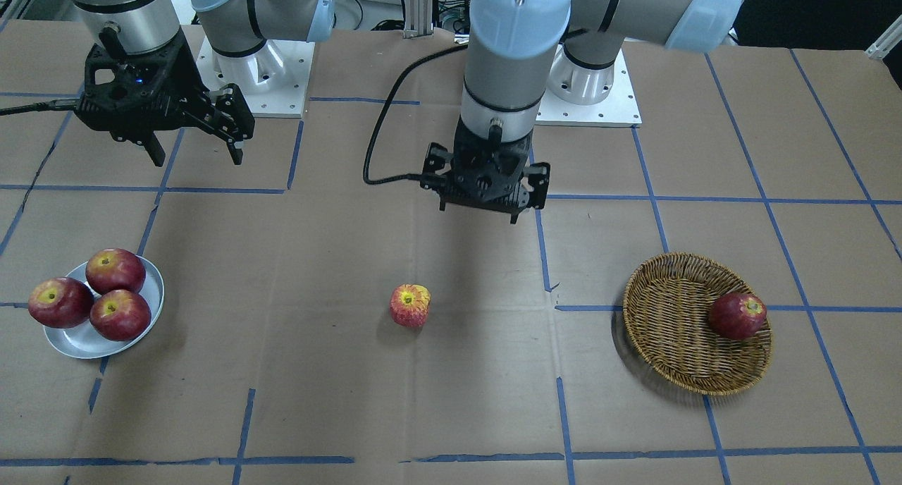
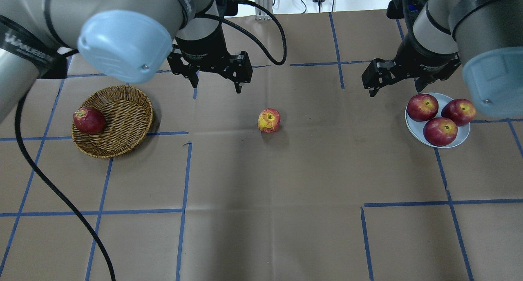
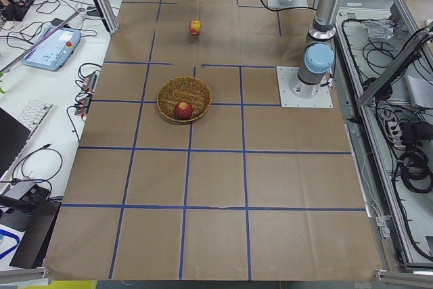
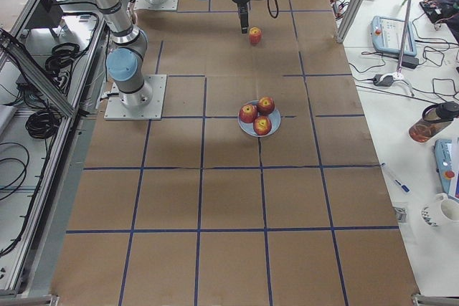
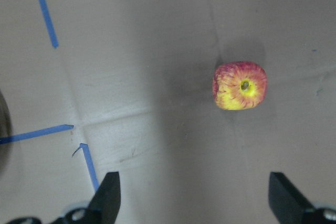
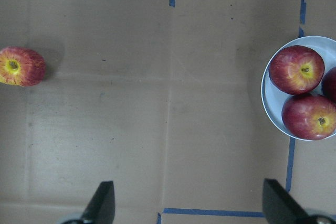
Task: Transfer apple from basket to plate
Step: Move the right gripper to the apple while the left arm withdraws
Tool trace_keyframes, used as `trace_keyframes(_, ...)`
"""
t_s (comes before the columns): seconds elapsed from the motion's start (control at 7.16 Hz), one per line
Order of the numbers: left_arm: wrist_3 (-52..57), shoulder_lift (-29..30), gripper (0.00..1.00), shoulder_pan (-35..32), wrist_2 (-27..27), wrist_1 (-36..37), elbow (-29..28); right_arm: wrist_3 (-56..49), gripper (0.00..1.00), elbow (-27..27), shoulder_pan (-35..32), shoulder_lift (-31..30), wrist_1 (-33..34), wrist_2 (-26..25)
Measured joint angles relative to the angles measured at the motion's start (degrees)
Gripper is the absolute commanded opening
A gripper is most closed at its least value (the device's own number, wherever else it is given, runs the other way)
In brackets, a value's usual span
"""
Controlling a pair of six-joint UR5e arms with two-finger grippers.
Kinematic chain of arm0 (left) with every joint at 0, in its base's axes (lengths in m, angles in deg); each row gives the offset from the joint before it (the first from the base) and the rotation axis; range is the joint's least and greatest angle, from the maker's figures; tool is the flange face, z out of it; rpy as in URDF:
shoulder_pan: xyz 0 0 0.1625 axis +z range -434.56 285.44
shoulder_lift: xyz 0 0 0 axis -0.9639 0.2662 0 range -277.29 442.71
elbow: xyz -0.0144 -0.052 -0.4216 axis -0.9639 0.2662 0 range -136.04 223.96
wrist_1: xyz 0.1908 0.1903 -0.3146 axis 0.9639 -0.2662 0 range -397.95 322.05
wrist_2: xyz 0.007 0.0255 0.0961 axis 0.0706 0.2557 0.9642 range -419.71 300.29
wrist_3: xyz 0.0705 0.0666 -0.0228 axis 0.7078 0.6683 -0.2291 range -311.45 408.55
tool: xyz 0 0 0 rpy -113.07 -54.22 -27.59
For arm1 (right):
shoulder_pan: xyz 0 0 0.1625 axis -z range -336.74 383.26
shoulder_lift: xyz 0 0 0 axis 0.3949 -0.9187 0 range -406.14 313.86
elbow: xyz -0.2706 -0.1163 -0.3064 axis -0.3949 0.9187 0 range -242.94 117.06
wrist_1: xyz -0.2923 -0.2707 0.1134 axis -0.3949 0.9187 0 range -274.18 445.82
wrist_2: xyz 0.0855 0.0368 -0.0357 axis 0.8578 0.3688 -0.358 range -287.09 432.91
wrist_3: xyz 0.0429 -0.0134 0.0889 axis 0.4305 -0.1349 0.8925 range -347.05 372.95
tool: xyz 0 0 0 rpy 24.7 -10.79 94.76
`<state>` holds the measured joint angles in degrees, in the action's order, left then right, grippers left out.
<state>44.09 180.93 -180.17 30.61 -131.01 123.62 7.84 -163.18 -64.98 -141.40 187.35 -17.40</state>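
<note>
Pinkish-red and streaked, with a wide yellow patch round its stem dimple, the apple (image 2: 269, 120) stood upright on the bare brown-paper counter (image 2: 286, 191), out of the round tan wicker basket (image 2: 122, 113) and well apart from the round pale grey-white plate (image 2: 413, 128), roughly midway between them. That spot looked like a staging point. The basket lay on the left arm's side and the plate on the right arm's, so the middle of the counter was probably where either arm could reach the fruit. The left fingers (image 5: 109, 195) hung spread wide and empty above the counter, on the robot's side of the apple and toward the basket. In the left wrist view the apple sat ahead of them and nearer the right-hand finger, not between the two. The right fingers (image 6: 103, 202) were likewise spread and holding nothing, poised just beside the plate on the robot's side, with the apple at the far edge of that wrist view. One darker, deep-red apple (image 2: 89, 120) rested against the basket's inner wall, and three more dark red apples (image 2: 440, 131) crowded the plate, one overhanging its rim. Only a little bare plate showed, so setting the streaked apple there would likely need care to keep the others from rolling off.
</note>
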Motion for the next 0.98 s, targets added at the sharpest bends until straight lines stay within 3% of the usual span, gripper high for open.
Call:
trace_keyframes(0.14,1.27,-0.58,0.99,0.95,0.31,-6.51,-4.54,0.53,1.00,0.02,-0.26,0.30,0.74,0.27)
trace_keyframes(0.42,6.29,-1.10,0.99,6.43,0.24,-10.90,-8.38,4.34,1.00,0.33,-2.82,2.29,2.61,0.53)
trace_keyframes(0.98,7.61,-1.21,0.99,12.50,0.09,-8.21,-3.73,19.91,1.00,2.40,-15.76,13.56,12.51,-0.13)
